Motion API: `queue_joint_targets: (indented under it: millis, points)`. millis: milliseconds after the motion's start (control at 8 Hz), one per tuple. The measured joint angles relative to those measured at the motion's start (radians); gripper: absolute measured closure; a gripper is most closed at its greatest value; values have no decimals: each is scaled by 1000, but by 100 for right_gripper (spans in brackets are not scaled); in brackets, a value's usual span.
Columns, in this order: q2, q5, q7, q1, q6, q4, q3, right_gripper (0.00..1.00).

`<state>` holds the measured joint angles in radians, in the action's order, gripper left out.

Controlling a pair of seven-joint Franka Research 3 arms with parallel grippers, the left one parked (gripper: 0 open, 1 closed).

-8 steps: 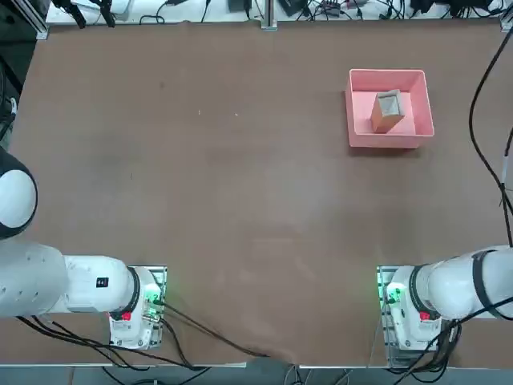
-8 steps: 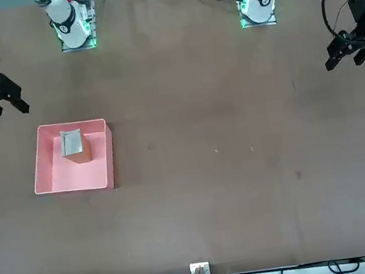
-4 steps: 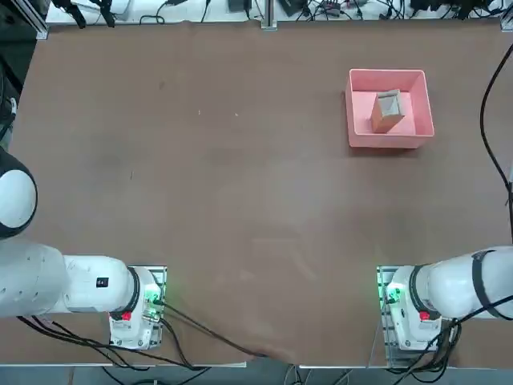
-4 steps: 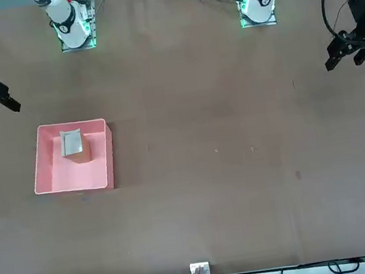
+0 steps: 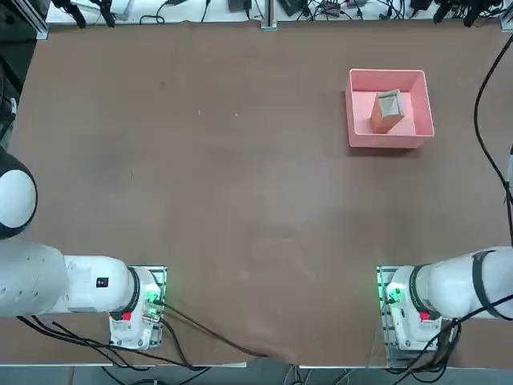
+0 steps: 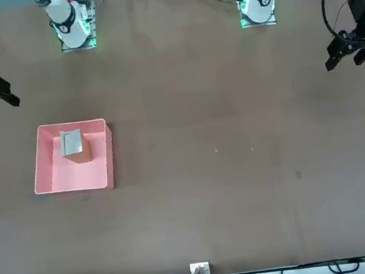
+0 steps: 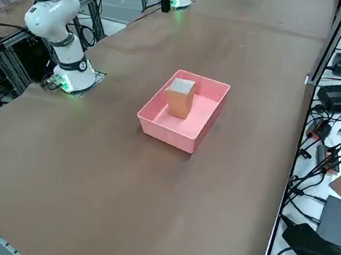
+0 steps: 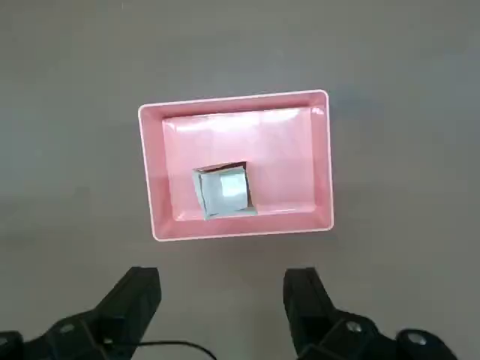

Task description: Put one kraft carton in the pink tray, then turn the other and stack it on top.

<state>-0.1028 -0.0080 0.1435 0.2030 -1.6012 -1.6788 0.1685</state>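
**1 carton in the pink tray, right gripper open and raised**

From above, a wide stretch of the brown table (image 5: 208,160) is seen. Near its near edge, left of the middle, a black cable (image 5: 215,331) is laid across the surface.

In the far right part of the table, the pink tray (image 5: 353,128) is placed, with its flat bottom on the surface and its walls standing up. Inside it, 1 kraft carton (image 5: 388,116) can be seen. The carton is stood upright on the bottom of the tray, and its whitish face (image 8: 225,191) is turned upward. By the right wrist view, some loose edges are shown around this face. Tan-brown sides are seen below it.

In the near right part, the base of the right arm (image 5: 413,313) is fixed at the table edge, and by it black cables (image 5: 439,353) are gathered.

Farthest to the right, the right gripper (image 8: 223,270) is held above the table, well apart from the tray and pointing straight down. Its 2 black fingers (image 8: 142,292) are spread wide apart, and nothing is gripped between them. The carton is not touched by either of them.
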Motion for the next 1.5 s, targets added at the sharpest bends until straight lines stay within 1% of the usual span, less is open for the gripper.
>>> queue_joint_targets:
  millis: [125, 500, 875, 1000, 1125, 1500]
  points:
    - [-14, -9, -15, 2, 0, -8, -11, 0]
    - [-40, -10, -62, 12, -1, -24, -19, 0]
    - [-38, -6, -153, 17, -4, -24, -21, 0]
    - [-37, 16, -169, 17, -7, -23, -20, 0]
    - [-34, 41, -173, 17, -9, -18, -19, 0]
    - [-24, 48, -173, 17, -6, -6, -19, 0]
